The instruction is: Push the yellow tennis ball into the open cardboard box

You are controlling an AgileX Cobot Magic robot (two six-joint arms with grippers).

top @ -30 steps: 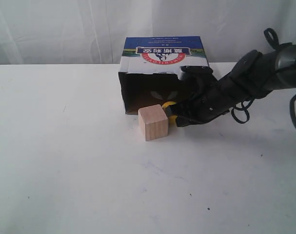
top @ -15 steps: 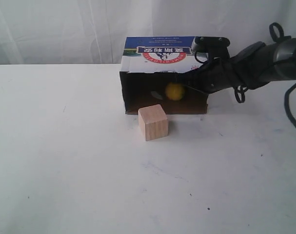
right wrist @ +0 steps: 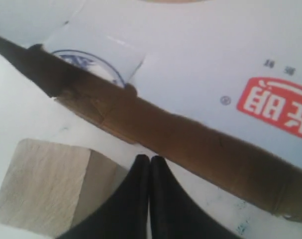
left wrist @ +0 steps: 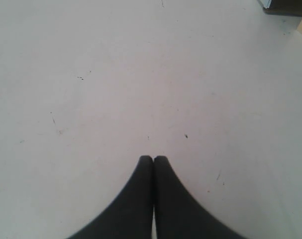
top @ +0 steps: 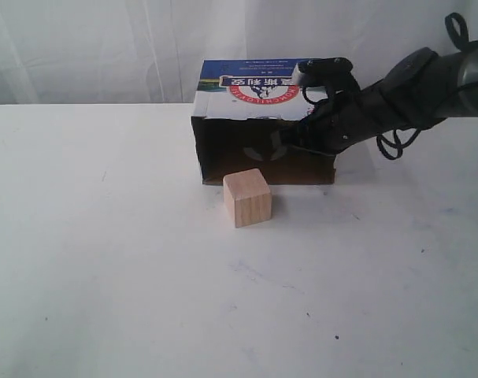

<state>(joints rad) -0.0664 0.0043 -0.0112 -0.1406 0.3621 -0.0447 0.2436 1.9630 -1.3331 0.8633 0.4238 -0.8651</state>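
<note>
Hovering at open cardboard box [top: 254, 101] rim, right hand [right wrist: 150, 159] closed

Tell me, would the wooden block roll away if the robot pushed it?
Probably not. The wooden block has flat faces and sits flat on the table, so it would likely slide, not roll. It looks solid and as wide as tall, so tipping seems unlikely too.
</note>
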